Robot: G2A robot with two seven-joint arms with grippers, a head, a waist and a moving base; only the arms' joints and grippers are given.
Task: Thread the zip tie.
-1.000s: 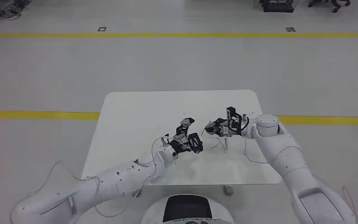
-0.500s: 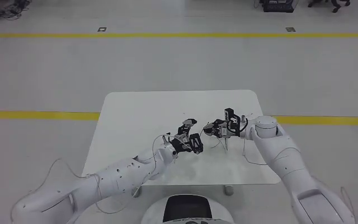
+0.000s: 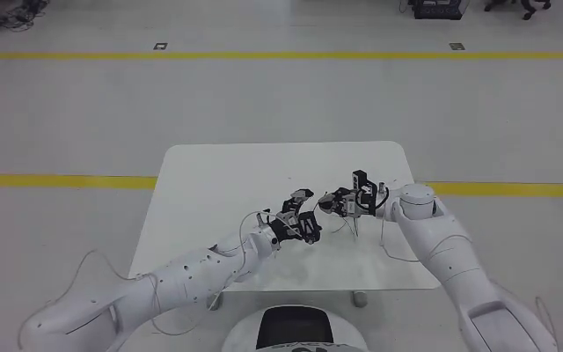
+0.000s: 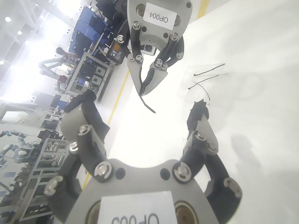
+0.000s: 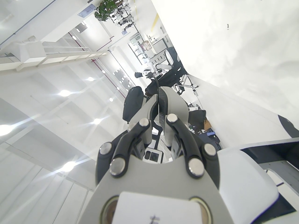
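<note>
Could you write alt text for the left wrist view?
The right gripper, shut on a black zip tie whose tail hangs free, faces the open left gripper above a white table; loose ties lie beyond.

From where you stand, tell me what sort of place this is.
Probably a large robotics lab or workshop hall: yellow lines are painted across a wide pale floor, metal racks are loaded with equipment, and another white robot arm stands among them beyond the table.

Left end effector (image 3: 307,212) nudged toward zip tie (image 4: 147,104), right end effector (image 3: 327,203) edged closer (slightly)
</note>
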